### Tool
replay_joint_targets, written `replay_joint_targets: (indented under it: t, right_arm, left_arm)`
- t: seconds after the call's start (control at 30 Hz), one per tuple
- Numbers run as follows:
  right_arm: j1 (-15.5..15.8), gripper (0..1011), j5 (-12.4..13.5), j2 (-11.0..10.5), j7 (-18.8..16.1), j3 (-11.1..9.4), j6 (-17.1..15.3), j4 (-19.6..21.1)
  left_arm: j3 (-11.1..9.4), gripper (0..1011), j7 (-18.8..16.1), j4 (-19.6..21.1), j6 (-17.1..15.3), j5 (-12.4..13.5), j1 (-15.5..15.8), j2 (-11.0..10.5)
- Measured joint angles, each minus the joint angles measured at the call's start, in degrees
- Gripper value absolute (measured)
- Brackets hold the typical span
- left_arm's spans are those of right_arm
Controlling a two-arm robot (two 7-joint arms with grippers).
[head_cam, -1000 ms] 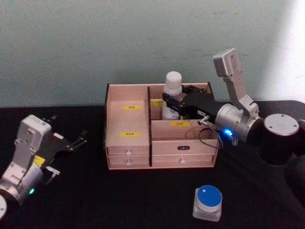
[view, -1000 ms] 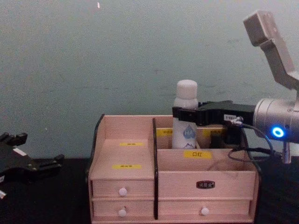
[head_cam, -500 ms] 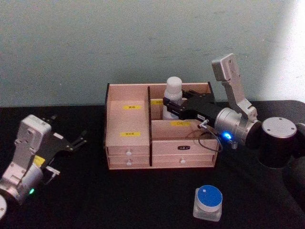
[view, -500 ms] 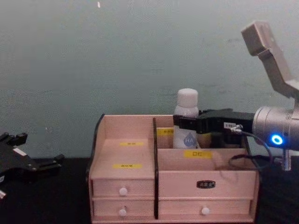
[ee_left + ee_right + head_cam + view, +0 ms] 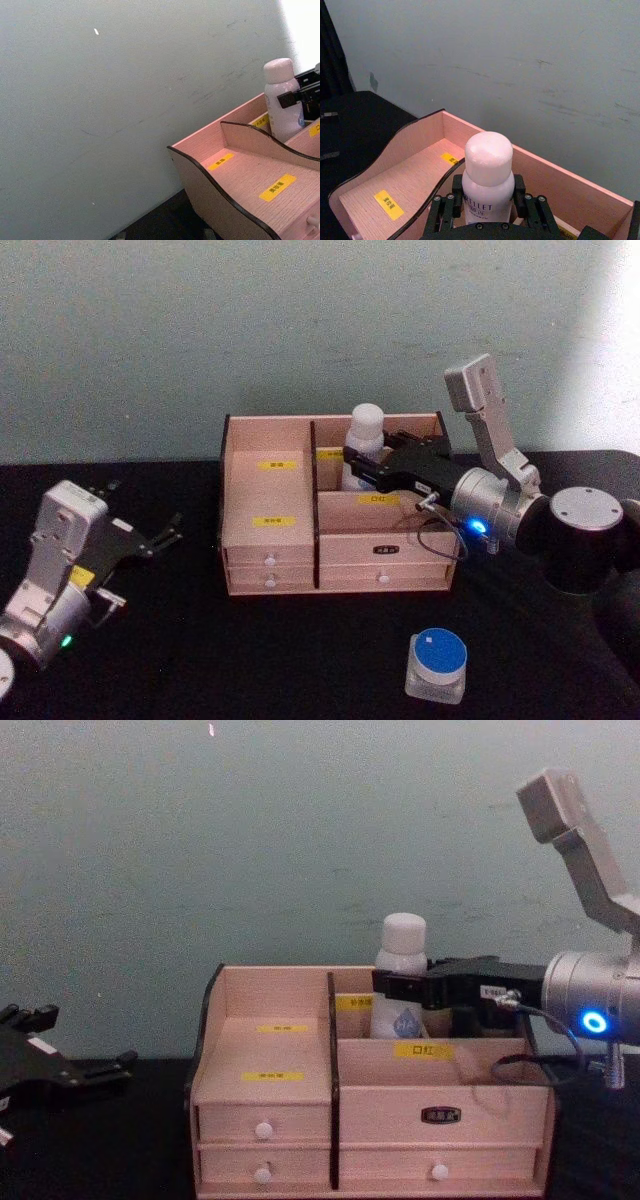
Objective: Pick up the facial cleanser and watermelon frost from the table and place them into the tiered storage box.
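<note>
The facial cleanser [image 5: 364, 435], a white bottle with a white cap, stands upright in the back right compartment of the tiered storage box [image 5: 270, 540]. My right gripper [image 5: 362, 468] is shut on the bottle's body, one finger on each side of it in the right wrist view [image 5: 487, 192]. From the chest, the bottle [image 5: 403, 945] rises above the box's rear wall [image 5: 280, 982]. The watermelon frost [image 5: 437, 664], a clear jar with a blue lid, sits on the black table in front of the box, to the right. My left gripper [image 5: 143, 510] rests open at the far left.
The box has yellow labels on its stepped shelves and small drawers with white knobs [image 5: 263, 1130] along its front. A pale wall stands close behind it. Bare black tabletop [image 5: 250, 660] lies in front of the box and to its left.
My right gripper has lowered the bottle deeper into the back right compartment and the arm has settled slightly. The left arm and the jar have not moved.
</note>
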State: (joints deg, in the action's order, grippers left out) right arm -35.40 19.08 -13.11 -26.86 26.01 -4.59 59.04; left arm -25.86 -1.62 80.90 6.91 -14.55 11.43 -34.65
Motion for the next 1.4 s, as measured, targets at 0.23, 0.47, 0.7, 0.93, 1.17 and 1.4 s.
replay_joint_targets:
  t: [0.23, 0.47, 0.7, 0.93, 1.17, 1.4]
  right_arm:
    - [0.0, 736, 0.0, 0.0, 0.0, 0.0, 0.0, 0.0]
    - [0.0, 934, 0.1, 0.0, 0.0, 0.0, 0.0, 0.0]
    - [0.0, 1000, 0.1, 0.0, 0.0, 0.0, 0.0, 0.0]
    - [0.0, 1000, 0.1, 0.0, 0.0, 0.0, 0.0, 0.0]
    - [1.8, 1000, 0.4, -1.4, -0.2, -0.6, -0.5, 3.2]
    - [5.7, 1000, 1.2, -4.7, -0.4, -1.8, -1.9, 9.8]
  left_arm:
    - [0.0, 1001, 0.0, 0.0, 0.0, 0.0, 0.0, 0.0]
    - [0.0, 1001, 0.0, 0.0, 0.0, 0.0, 0.0, 0.0]
    - [0.0, 1001, 0.0, 0.0, 0.0, 0.0, 0.0, 0.0]
    - [0.0, 1001, 0.0, 0.0, 0.0, 0.0, 0.0, 0.0]
    - [0.0, 1001, 0.0, 0.0, 0.0, 0.0, 0.0, 0.0]
    - [0.0, 1001, 0.0, 0.0, 0.0, 0.0, 0.0, 0.0]
